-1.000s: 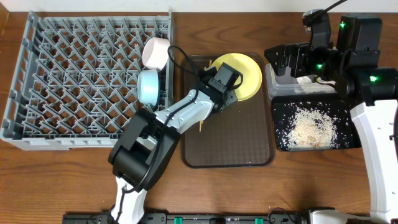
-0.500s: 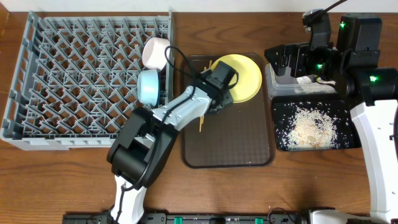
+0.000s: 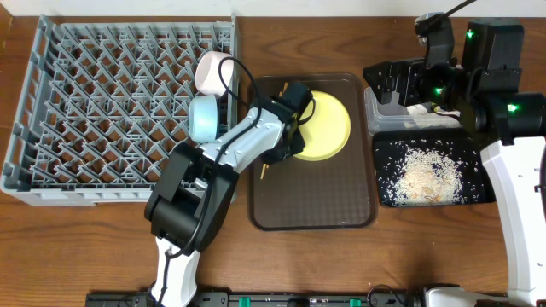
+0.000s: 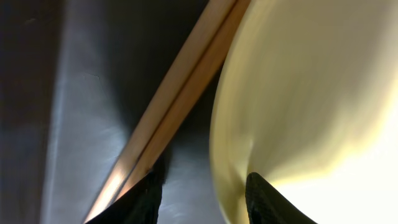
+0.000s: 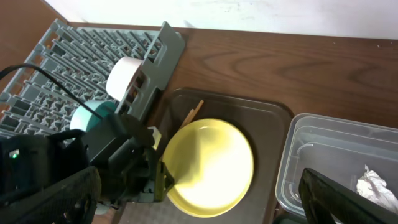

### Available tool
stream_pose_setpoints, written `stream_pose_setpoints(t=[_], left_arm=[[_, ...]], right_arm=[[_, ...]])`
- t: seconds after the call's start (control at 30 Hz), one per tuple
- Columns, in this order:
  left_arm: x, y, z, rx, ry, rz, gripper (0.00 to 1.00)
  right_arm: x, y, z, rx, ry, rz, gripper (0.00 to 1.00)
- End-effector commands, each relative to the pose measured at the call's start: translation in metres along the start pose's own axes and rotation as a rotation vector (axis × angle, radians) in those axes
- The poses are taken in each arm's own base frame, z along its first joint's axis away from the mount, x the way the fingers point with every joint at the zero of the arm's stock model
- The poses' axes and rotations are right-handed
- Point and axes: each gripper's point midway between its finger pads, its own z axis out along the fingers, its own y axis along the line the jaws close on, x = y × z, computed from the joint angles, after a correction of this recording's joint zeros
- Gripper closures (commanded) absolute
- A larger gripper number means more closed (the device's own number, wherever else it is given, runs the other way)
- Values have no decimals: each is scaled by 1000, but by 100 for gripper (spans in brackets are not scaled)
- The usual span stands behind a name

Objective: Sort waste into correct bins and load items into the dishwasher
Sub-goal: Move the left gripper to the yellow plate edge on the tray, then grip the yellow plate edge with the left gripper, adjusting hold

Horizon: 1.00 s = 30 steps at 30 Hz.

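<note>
The round yellow plate (image 3: 328,128) lies on the brown serving tray (image 3: 316,200). My left gripper (image 3: 294,130) is part open around the plate's left rim: in the left wrist view one finger rests on the yellow plate (image 4: 311,93) and the other sits beside the wooden chopsticks (image 4: 177,115). The chopsticks (image 3: 265,170) lie under the arm, along the tray's left side. A white bowl (image 3: 213,70) and a light blue bowl (image 3: 203,117) stand on edge at the right side of the grey dish rack (image 3: 111,102). My right gripper (image 3: 394,83) hangs open above the clear tub (image 3: 380,119).
A crumpled white tissue (image 3: 420,108) lies in the clear tub. The black tray (image 3: 478,192) in front of it holds scattered rice scraps (image 3: 425,175). In the right wrist view the yellow plate (image 5: 211,165) and the clear tub (image 5: 323,155) lie below my right gripper (image 5: 199,199).
The left gripper has closed a little and pulled the plate toward the front left, off the tray's far rim. The right arm has not moved.
</note>
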Motion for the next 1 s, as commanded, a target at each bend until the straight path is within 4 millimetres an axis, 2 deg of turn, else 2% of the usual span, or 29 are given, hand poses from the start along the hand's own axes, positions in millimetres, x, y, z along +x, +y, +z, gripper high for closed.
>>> stream_pose_setpoints(t=[0.0, 0.3, 0.53, 0.57, 0.7, 0.87, 0.97], left_arm=[[-7, 0, -1, -14, -1, 52, 55], [-1, -10, 0, 2, -11, 69, 55], [10, -25, 19, -16, -50, 86, 54], [11, -26, 23, -16, -48, 88, 56], [11, -24, 26, -25, -43, 75, 90], [5, -22, 22, -13, -38, 55, 93], [-3, -24, 5, 29, -50, 55, 93]], right_arm=[[-4, -1, -2, 2, -12, 0, 1], [-4, -1, -2, 2, -11, 0, 1], [-4, -1, -2, 2, -11, 0, 1], [-4, -1, -2, 2, -11, 0, 1], [-4, -1, -2, 2, -11, 0, 1], [-4, -1, -2, 2, -11, 0, 1], [-4, -1, -2, 2, -11, 0, 1]])
